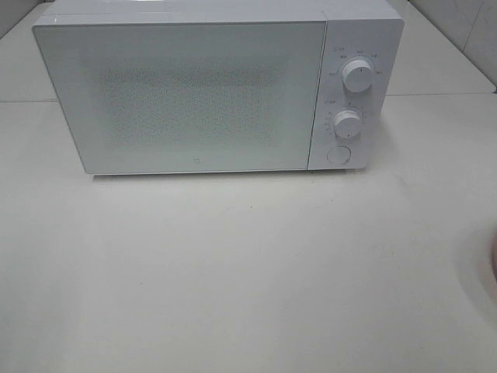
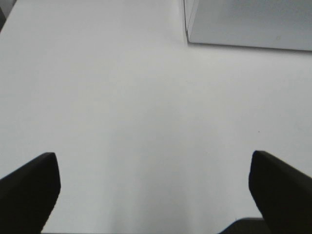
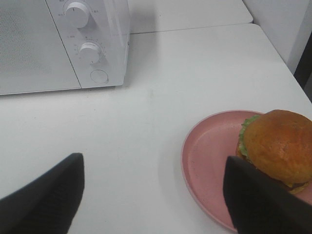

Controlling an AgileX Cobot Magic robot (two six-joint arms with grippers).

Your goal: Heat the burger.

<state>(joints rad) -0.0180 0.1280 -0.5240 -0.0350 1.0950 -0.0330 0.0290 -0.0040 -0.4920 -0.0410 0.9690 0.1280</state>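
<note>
You are looking at a microwave [image 1: 202, 89] sitting at the far side of the table [image 1: 233, 272] with its door shut, so it needs opening before anything goes in. The burger [image 3: 278, 146] is resting on a pink plate [image 3: 209, 161] at the near right, just beside the right gripper [image 3: 156, 195], whose jaws are standing spread and empty, probably staged for the pickup. The left gripper [image 2: 153, 190] is hovering released over bare table, likely free for the door.
</note>
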